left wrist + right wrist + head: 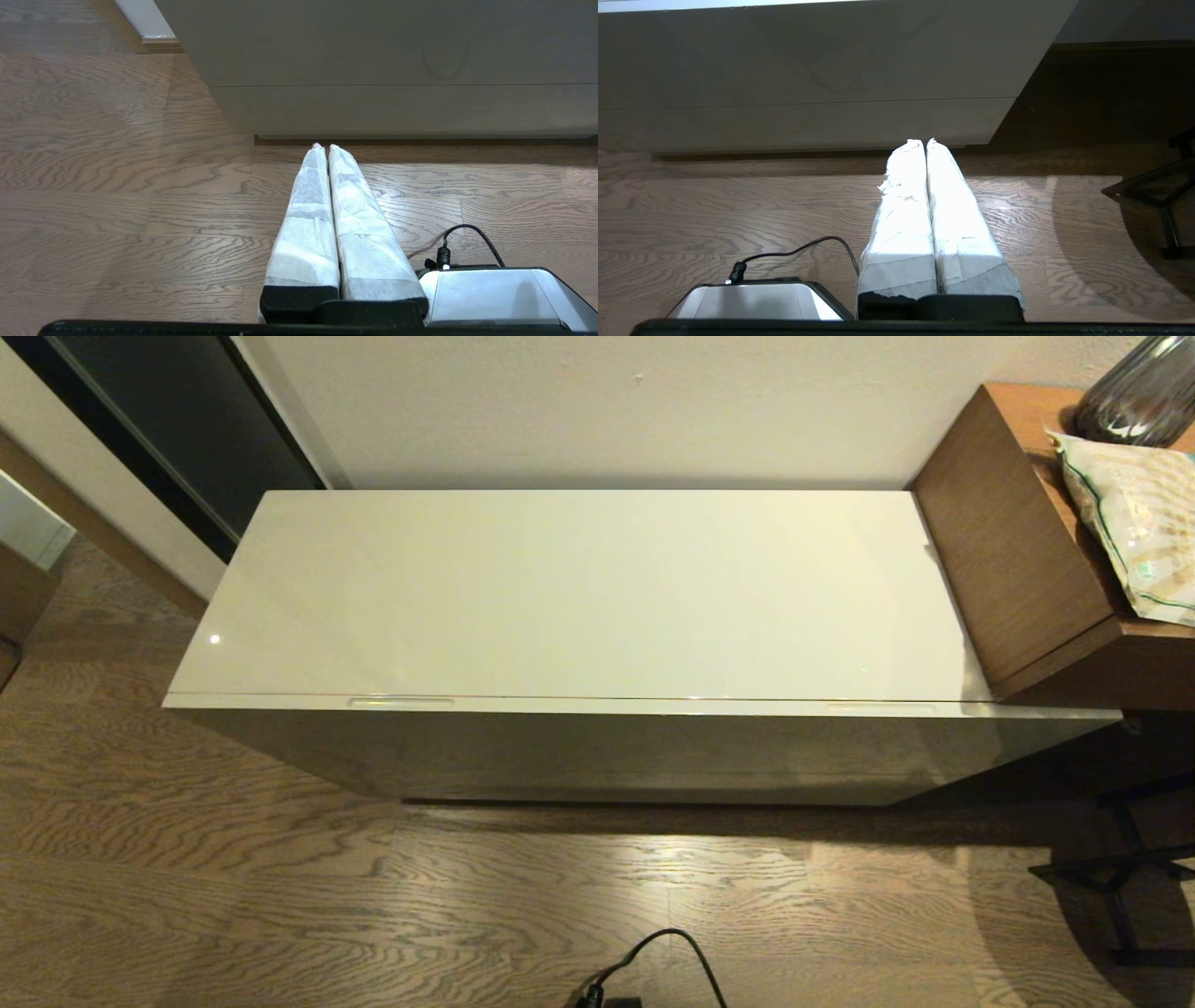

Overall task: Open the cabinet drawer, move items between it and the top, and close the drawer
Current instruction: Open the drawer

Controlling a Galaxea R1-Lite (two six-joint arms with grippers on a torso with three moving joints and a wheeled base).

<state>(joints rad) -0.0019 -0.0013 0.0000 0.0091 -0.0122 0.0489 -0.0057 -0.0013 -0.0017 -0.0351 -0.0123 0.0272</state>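
The glossy cream-beige top [579, 597] lies bare along the wall. Below its front edge the wide beige-grey cabinet drawer [635, 751] is pushed in, with two oblong finger recesses, one at the left [401, 702] and one at the right [880, 708]. The slippers and the white packet are out of view. Neither arm shows in the head view. My left gripper [323, 146] hangs low over the floor before the cabinet front [397, 65], shut and empty. My right gripper [923, 141] is likewise low near the cabinet's right end [808, 84], shut and empty.
A brown wooden desk [1008, 551] abuts the cabinet's right end and carries a green-trimmed snack bag [1134, 527] and a dark glass vase [1134, 397]. A black chair base [1116, 877] stands on the floor at the right. A black cable [667, 957] rises from my base.
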